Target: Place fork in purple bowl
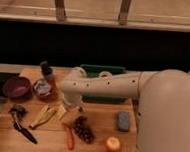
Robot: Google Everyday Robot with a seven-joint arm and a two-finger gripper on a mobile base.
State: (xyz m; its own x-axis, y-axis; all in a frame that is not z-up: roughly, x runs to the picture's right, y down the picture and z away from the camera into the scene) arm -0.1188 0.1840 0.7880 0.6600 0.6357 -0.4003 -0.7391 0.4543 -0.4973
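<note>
Fork (pixel 61 111): cannot be clearly made out on the table (pixel 103 113).
Bowl (pixel 16 87): round, dark maroon, at the table's left end, well apart from the gripper.
In between: orange-rimmed dish (pixel 43 88) and the banana.
Nearby: black tool (pixel 22 125), grapes (pixel 83 128), sponge (pixel 123 120), bin (pixel 107 71).
Arm (pixel 115 85): white, reaching leftward across the bin, wrist turned down.
Gripper (pixel 72 102): low over the table, just right of the banana; cannot tell whether it is wide, narrow or holding anything.
</note>
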